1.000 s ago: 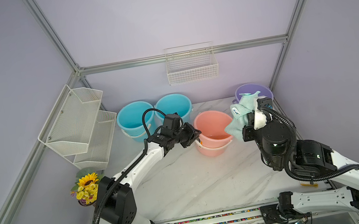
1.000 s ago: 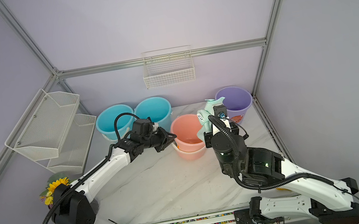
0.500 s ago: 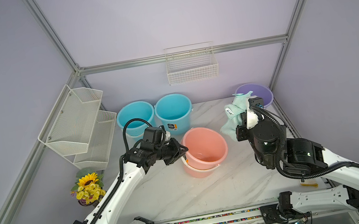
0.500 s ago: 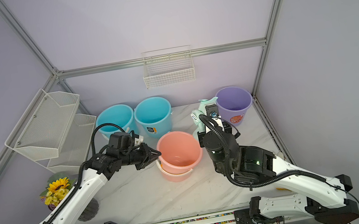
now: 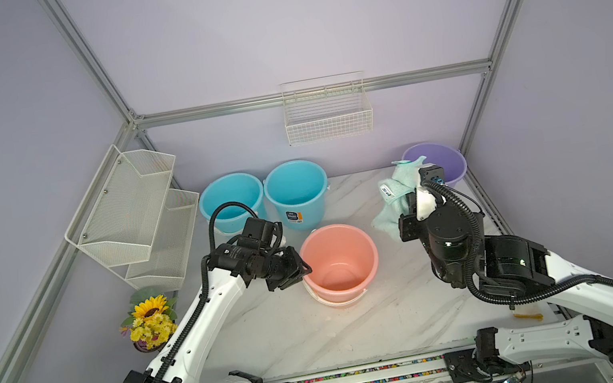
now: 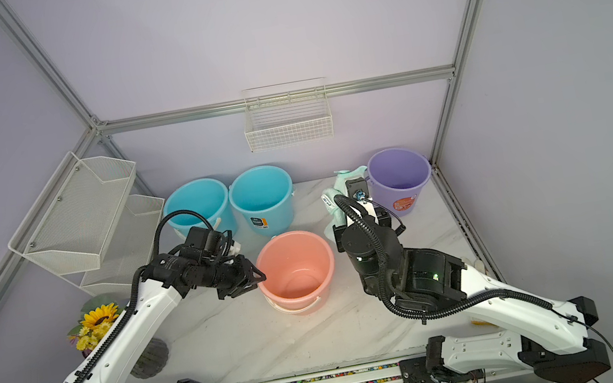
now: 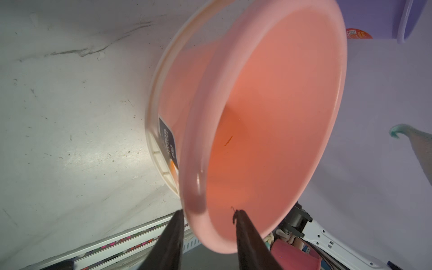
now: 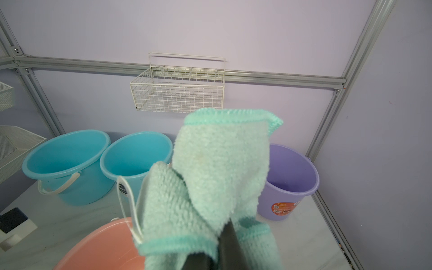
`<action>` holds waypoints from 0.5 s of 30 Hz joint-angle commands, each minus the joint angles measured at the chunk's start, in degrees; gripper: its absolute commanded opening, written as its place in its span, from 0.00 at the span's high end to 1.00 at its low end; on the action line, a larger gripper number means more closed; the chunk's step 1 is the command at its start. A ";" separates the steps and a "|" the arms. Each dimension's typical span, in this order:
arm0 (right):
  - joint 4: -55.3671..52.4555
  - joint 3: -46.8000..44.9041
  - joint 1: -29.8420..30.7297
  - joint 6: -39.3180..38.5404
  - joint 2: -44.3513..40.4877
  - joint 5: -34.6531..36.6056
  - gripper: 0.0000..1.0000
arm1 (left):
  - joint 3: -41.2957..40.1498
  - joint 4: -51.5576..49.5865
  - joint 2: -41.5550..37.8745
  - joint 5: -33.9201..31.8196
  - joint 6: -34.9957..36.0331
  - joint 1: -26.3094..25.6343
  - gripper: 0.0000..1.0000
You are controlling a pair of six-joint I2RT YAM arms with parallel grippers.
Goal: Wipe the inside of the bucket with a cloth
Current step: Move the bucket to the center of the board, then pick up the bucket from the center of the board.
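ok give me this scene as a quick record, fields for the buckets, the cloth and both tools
pink bucket: standing on the table, no cloth inside
cloth: mint green, held up outside the pink bucket
left tool: open, jaws straddling the pink bucket's rim
right tool: shut on the cloth
other buckets: two blue buckets, purple bucket, at the back

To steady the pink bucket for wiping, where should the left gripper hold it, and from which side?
Probably the rim of the pink bucket nearest the left gripper, approached from that side, one finger inside the wall and one outside. The bucket stands upright and open, its wall thin enough to pinch, and this leaves room for the cloth.
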 commanded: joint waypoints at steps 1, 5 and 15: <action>-0.23 1.08 -0.09 1.07 -0.54 0.17 1.00 | 4.88 -5.58 1.34 -4.53 5.85 0.20 0.49; 0.17 0.04 -0.07 1.05 -1.17 0.23 1.00 | 8.49 -9.26 3.45 -8.67 8.14 -0.08 0.38; 2.07 -2.58 -0.03 -0.49 -2.76 0.66 1.00 | 16.69 -14.19 14.33 -17.35 9.14 -4.59 0.42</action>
